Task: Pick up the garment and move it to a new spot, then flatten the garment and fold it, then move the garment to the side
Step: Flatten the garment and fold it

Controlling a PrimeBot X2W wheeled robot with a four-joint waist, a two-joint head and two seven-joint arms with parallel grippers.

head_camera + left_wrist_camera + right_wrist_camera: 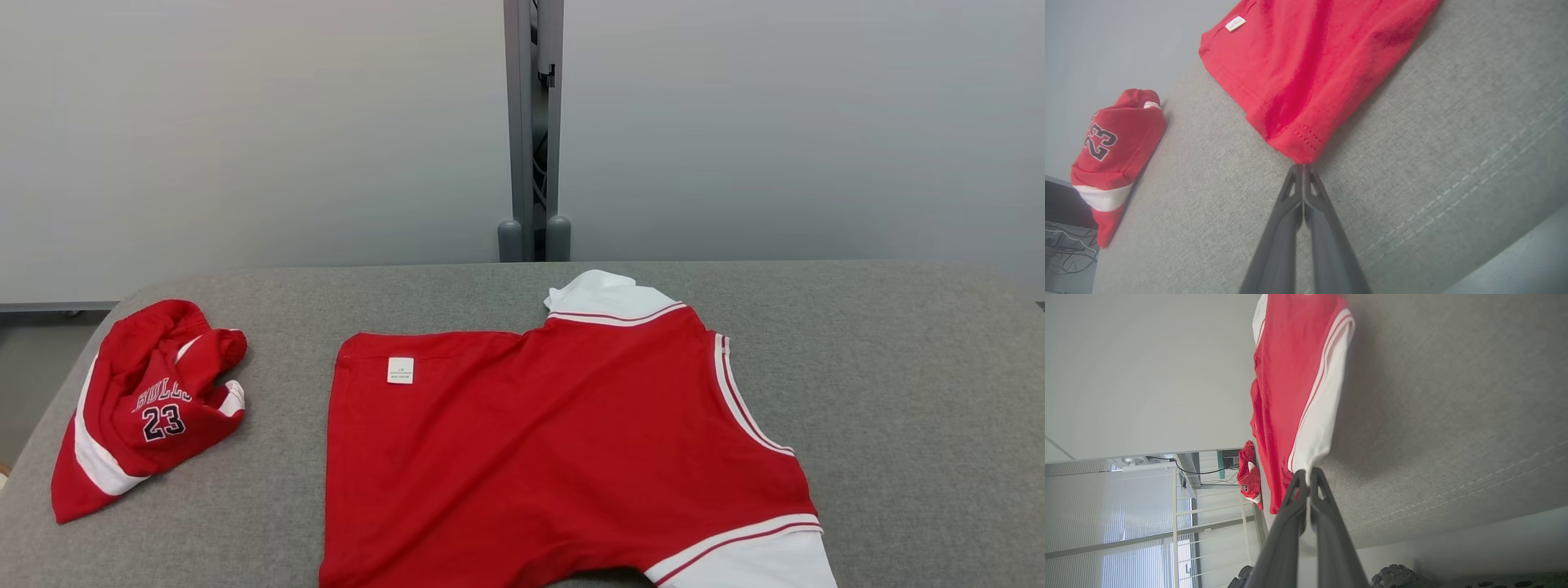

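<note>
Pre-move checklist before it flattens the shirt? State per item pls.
1. Left pincer shut on the shirt's red hem corner: ok.
2. Right pincer shut on the white sleeve: ok.
3. Bite depth: cannot tell; only the cloth's very edge meets the tips.
4. Shirt flat: not ok; creases cross the red panel.
5. Shorts apart from the shirt: ok, bare table between them.
6. Free table to the right of the shirt: ok.
</note>
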